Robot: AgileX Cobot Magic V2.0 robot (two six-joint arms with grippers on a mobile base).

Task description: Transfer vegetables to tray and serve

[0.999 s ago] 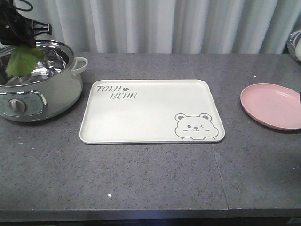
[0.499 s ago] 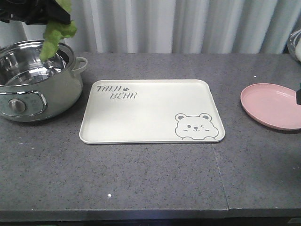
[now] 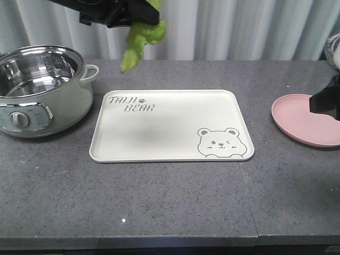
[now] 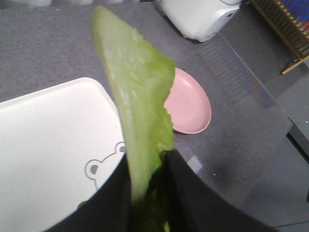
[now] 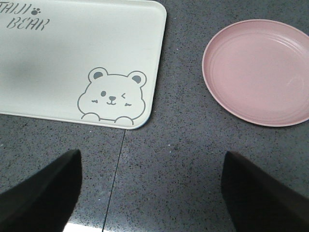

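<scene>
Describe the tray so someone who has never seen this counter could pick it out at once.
On the grey counter, look in the middle, between the steel pot at the left and the pink plate at the right. The tray lies flat there. It is the only rectangular thing, cream-white, with TAIJI BEAR lettering and a winking bear face.

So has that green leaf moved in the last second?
Yes. In the front view the lettuce has travelled right and upward, from hanging over the pot to hanging above the far left part of the tray.
</scene>
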